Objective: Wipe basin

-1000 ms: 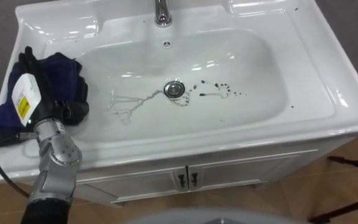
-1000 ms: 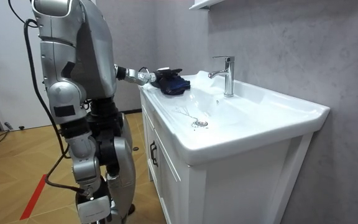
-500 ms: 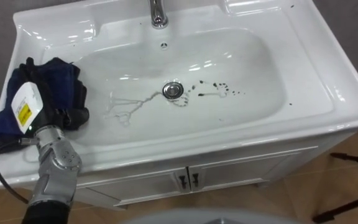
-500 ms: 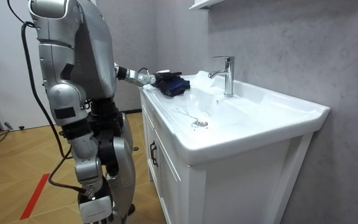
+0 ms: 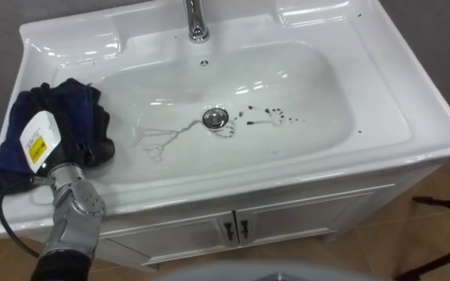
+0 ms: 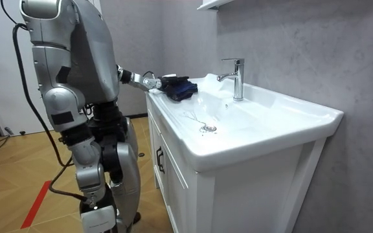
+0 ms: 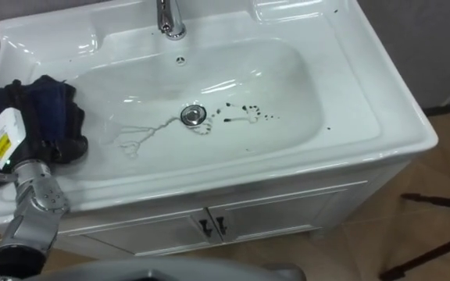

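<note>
Moved since earlier: robot's torso has shifted toward the room view's left, and the eye views have shifted with it. Against the drain (image 5: 215, 117), the cloth (image 5: 73, 109) and left hand (image 5: 53, 144) look nearly where they were, perhaps slightly nearer the front edge.
Stance: robot stands in front of the vanity, on its door side, at the room view's left, with its left arm stretched out over the rim.
Left hand: rests on top of the cloth, back upward. How far it is closed, and whether it has hold of the cloth, cannot be told, dark against dark.
Cloth: dark blue, bunched, at 9 o'clock from the drain. It lies across the counter (image 5: 412, 101) rim and the upper slope of the basin (image 5: 319, 86).
Why there (judgement): parked on the rim it sits above the soiled zone, so a downhill stroke would carry it through the marks.
Soil, right: dark specks (image 5: 276, 115) at 3 o'clock from the drain, near it.
Soil, left: thin grey streaks (image 5: 162, 136) run from the drain toward 8 o'clock, between drain and cloth.
Faucet (image 5: 195, 19): at 12 o'clock, well apart from the hand and clear of a sweep along the bowl floor.
Progress (judgement): marks untouched, wipe of the bowl not yet started.
Next need (judgement): press down, then sweep toward 3 o'clock, streaks first.
Risk (judgement): bunched cloth may roll or skip.
</note>
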Tool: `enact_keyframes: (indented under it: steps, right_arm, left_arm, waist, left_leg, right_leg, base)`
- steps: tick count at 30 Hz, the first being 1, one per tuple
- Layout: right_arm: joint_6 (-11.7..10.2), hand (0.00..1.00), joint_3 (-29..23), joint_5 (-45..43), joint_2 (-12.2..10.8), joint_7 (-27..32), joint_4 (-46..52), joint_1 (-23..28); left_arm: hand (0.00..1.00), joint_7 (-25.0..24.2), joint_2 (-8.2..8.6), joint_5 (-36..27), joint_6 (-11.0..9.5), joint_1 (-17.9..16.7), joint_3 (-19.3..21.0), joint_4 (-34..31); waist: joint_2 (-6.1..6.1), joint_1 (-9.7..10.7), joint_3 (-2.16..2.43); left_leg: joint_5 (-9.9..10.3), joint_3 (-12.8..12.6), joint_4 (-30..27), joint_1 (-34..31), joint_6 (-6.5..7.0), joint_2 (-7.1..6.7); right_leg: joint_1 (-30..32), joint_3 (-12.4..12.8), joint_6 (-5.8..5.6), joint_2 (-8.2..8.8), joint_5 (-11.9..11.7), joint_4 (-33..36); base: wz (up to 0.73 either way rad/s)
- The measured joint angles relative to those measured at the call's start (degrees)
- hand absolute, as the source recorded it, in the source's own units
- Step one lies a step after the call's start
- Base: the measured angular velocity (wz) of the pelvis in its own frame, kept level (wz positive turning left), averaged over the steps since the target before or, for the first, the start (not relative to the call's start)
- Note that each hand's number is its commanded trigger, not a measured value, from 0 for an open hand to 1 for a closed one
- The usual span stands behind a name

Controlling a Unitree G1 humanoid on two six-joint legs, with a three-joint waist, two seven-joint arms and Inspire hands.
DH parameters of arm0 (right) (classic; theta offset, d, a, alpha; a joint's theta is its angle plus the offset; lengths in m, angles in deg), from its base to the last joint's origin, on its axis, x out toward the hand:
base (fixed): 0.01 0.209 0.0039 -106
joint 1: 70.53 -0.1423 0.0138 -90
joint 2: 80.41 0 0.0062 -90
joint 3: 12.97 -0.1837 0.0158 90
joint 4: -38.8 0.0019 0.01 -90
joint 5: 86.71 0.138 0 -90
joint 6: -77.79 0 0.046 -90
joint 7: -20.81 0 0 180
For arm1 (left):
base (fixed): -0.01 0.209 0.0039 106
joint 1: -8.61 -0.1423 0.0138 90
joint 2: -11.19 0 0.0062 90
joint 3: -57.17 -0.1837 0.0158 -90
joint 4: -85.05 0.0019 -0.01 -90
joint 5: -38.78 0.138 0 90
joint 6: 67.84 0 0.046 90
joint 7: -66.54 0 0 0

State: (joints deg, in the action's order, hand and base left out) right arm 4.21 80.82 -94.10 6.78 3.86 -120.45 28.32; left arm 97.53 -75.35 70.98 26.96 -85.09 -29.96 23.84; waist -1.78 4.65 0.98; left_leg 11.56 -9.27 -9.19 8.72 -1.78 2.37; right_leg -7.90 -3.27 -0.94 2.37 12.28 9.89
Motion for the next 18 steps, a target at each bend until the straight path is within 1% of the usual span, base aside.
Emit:
enact_keyframes:
  steps: [1,2,3,4,9,12,17,18]
  right_arm:
    - [0.1,0.0,0.0,0.0,0.0,0.1,0.1,0.0]
    - [0.4,0.0,-0.1,-0.2,0.0,0.0,0.5,0.0]
    - [0.6,0.0,-0.2,-0.4,0.0,0.0,0.7,-0.1]
    - [0.7,0.0,-0.4,-0.4,0.0,0.0,0.7,-0.3]
    - [0.8,0.0,-0.6,-0.4,0.0,-0.2,0.4,-1.1]
    - [1.2,0.0,-0.6,-0.4,0.0,-0.4,0.4,-1.1]
    - [1.3,0.0,-0.6,-0.4,0.1,-0.7,0.1,-1.2]
    - [1.7,0.0,-0.7,-0.4,0.1,-0.7,0.1,-1.2]
  left_arm:
    - [0.09,0.0,0.07,0.0,0.0,-0.1,0.0,0.2]
    - [0.58,-0.1,0.16,0.0,0.1,-0.1,0.0,0.4]
    - [0.89,-0.1,0.19,0.0,0.1,0.0,0.0,0.6]
    - [1.0,-0.2,0.23,0.0,0.2,-0.2,0.0,1.0]
    - [1.0,-0.1,0.35,0.2,0.2,0.8,0.0,3.4]
    - [1.0,0.3,0.28,2.5,0.1,1.0,0.2,3.6]
    - [1.0,1.4,0.37,2.2,0.1,1.6,1.4,3.7]
    - [1.0,1.4,0.16,2.2,0.1,1.8,1.9,3.7]
  waist:
    - [0.05,0.0,0.05]
    - [0.07,-0.1,0.23]
    - [0.1,-0.1,0.27]
    - [0.11,-0.2,0.27]
    - [0.13,-0.2,0.25]
    - [0.16,-0.3,0.26]
    - [0.23,-0.4,0.31]
    - [0.24,-0.4,0.32]
  left_leg:
    - [0.0,0.0,0.0,0.0,0.0,0.0]
    - [0.0,0.0,0.0,0.1,0.0,0.0]
    - [0.0,0.0,0.0,0.3,0.0,0.0]
    - [0.0,0.0,0.0,0.6,0.0,0.0]
    - [0.0,0.0,0.0,1.5,0.0,0.0]
    - [0.0,0.0,0.1,1.7,0.0,0.02]
    - [0.0,-0.1,0.5,2.0,0.0,0.02]
    - [0.0,-0.1,0.5,2.1,0.0,0.02]
  right_leg:
    - [0.0,0.0,0.0,0.01,0.0,0.0]
    - [-0.1,0.1,0.01,0.01,0.0,0.0]
    - [-0.3,0.1,0.01,0.01,0.0,0.0]
    - [-0.5,0.2,0.01,0.0,0.0,0.1]
    - [-1.3,0.3,0.04,-0.01,0.1,0.1]
    - [-1.3,0.4,0.02,-0.05,0.1,0.1]
    - [-1.4,1.1,-0.05,-0.25,0.0,0.1]
    - [-1.4,1.2,-0.05,-0.25,0.0,0.1]
  base:
    - [0.0]
    - [0.0]
    - [-0.03]
    - [-0.04]
    - [-0.01]
    - [0.0]
    - [-0.04]
    - [0.0]
